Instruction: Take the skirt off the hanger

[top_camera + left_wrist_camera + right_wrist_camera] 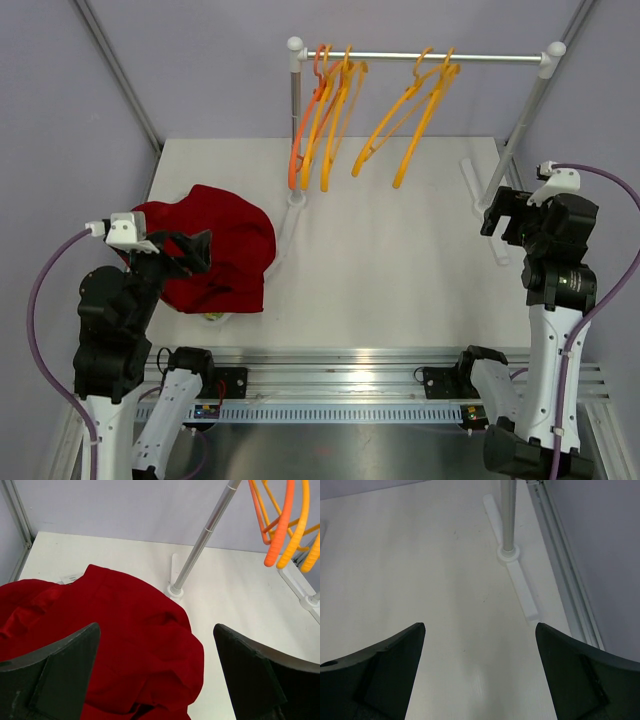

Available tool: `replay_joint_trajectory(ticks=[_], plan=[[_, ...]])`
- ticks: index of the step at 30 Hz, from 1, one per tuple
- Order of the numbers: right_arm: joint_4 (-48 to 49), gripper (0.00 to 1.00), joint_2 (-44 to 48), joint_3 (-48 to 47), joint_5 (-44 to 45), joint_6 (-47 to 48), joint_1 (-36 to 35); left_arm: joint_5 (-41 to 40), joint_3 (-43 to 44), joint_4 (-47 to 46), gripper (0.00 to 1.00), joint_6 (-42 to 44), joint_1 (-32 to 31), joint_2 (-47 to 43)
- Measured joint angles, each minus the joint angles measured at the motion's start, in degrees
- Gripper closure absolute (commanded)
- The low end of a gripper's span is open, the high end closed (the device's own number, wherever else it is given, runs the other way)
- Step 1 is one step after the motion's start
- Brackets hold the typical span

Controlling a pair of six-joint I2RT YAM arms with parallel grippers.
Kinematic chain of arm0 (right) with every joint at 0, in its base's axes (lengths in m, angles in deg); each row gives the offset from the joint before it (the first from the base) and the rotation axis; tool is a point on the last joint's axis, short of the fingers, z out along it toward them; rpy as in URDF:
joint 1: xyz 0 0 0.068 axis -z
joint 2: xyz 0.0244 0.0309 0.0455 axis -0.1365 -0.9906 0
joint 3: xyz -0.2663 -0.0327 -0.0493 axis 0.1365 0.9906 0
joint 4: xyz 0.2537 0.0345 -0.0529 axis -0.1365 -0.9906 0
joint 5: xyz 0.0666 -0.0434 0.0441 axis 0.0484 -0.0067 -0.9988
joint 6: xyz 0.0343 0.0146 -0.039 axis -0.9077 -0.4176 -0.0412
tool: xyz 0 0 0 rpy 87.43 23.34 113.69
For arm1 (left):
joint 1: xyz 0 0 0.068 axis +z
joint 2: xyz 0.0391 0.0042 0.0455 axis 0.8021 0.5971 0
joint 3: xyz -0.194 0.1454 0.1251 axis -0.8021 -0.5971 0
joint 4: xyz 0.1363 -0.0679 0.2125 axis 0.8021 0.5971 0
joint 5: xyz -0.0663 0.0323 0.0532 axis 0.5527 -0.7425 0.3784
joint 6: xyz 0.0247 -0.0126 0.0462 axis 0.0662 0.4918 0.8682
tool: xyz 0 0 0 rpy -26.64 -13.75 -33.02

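The red skirt lies crumpled on the white table at the left, off any hanger; it fills the lower left of the left wrist view. Several orange and yellow hangers hang bare on the rail at the back. My left gripper is open and empty, hovering over the skirt's left part, its jaws spread wide above the cloth. My right gripper is open and empty at the right, above bare table.
The rack's left post and its white foot stand just right of the skirt. The right post's foot and white base bar lie ahead of my right gripper. Grey walls enclose the table.
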Motion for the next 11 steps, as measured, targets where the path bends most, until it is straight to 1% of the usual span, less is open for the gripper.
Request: replay_joint_trajectory(ticks=[5,11], plan=[[1.4,0.0,3.7,1.8,5.3,-2.5,0.0,0.2,-0.5,0.8,0.01,0.8,0.0,-1.2],[2.4,0.0,4.8,1.9,6.7,-4.9,0.0,0.2,-0.9,1.5,0.01,0.8,0.0,-1.9]])
